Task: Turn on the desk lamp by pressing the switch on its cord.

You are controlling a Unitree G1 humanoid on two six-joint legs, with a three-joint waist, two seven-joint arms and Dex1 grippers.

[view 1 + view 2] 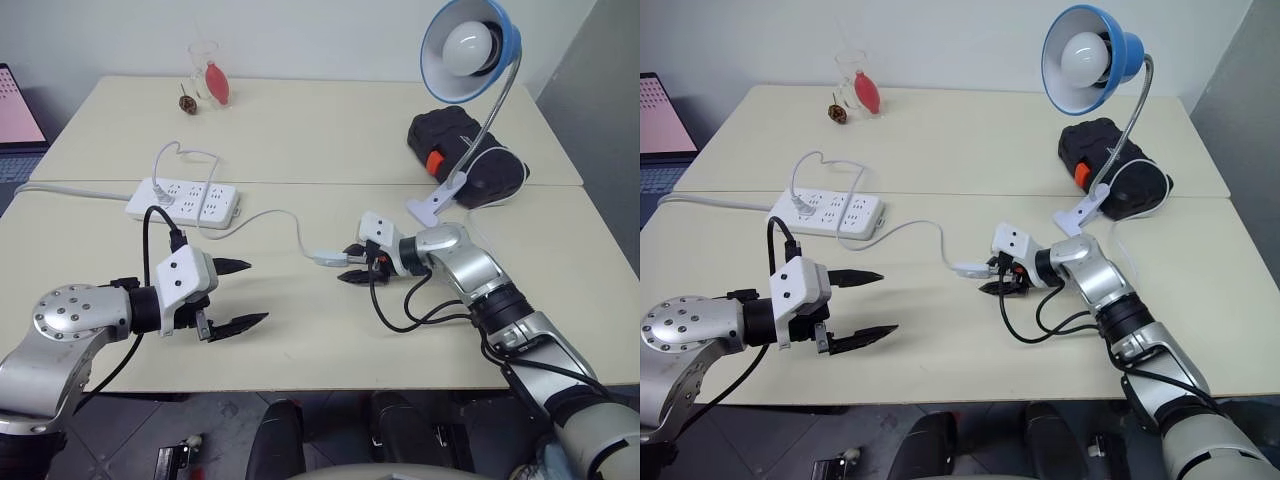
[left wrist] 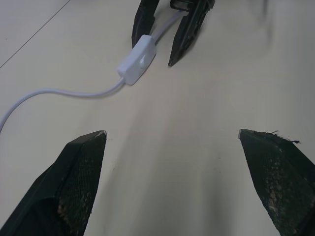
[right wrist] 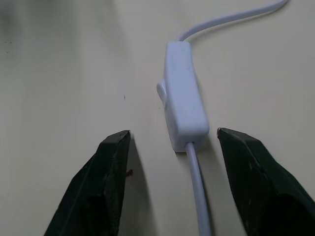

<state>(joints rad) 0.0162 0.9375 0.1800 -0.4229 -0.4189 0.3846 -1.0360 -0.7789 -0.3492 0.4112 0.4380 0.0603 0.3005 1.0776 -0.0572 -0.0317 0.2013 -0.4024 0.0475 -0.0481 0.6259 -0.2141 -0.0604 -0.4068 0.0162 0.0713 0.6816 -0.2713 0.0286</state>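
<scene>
Nearest, the left gripper [image 1: 240, 296] hangs over bare tabletop [image 1: 300, 350] at the front left, its two black fingers spread wide with nothing between them, tips aimed toward the table's middle. Beyond it, centre-front, the switch [image 1: 328, 258] lies flat on the table, a small white oblong whose long axis runs roughly left to right in the head views, in line with the cord [image 1: 285, 222] that leaves both its ends. The right gripper [image 1: 355, 264] sits at the switch's right-hand end, pointing left along that axis; its fingers [image 3: 106, 177] stand partly apart on either side of the switch's end, not touching it, with the cord passing back between them. Farther left, the cord curves toward a white power strip [image 1: 183, 200]. Farther right, the desk lamp [image 1: 468, 48] stands on its clip base, gooseneck rising, blue shade tilted forward and left, bulb unlit. Behind the clip lies a black pack [image 1: 455, 140].
</scene>
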